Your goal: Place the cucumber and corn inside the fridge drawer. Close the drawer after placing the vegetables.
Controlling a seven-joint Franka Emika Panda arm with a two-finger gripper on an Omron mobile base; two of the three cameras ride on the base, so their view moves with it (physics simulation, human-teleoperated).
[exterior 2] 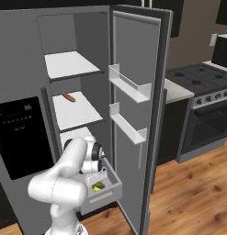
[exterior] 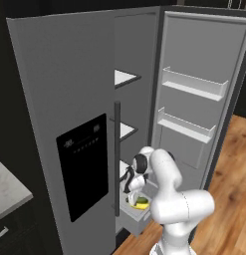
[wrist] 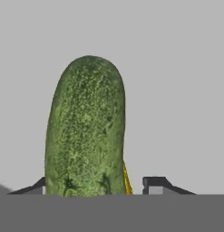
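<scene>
Drawer first: the light grey pull-out fridge drawer [exterior 2: 110, 190] stands open, its inside half hidden behind the white arm. The dark green bumpy cucumber [wrist: 86, 129] lies in it beside a sliver of yellow corn [wrist: 126, 181], between the parted gripper [wrist: 97, 186] jaws, contact unclear.

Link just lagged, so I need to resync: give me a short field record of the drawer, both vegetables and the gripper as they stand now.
fridge drawer: pulled out, lowest fitting of the open fridge
cucumber: in the drawer, right in front of the hand camera
corn: in the drawer, beside and partly under the cucumber
gripper: down in the drawer, jaws parted on either side of the cucumber; contact unclear
left to do: withdraw the arm, push the drawer shut
</scene>
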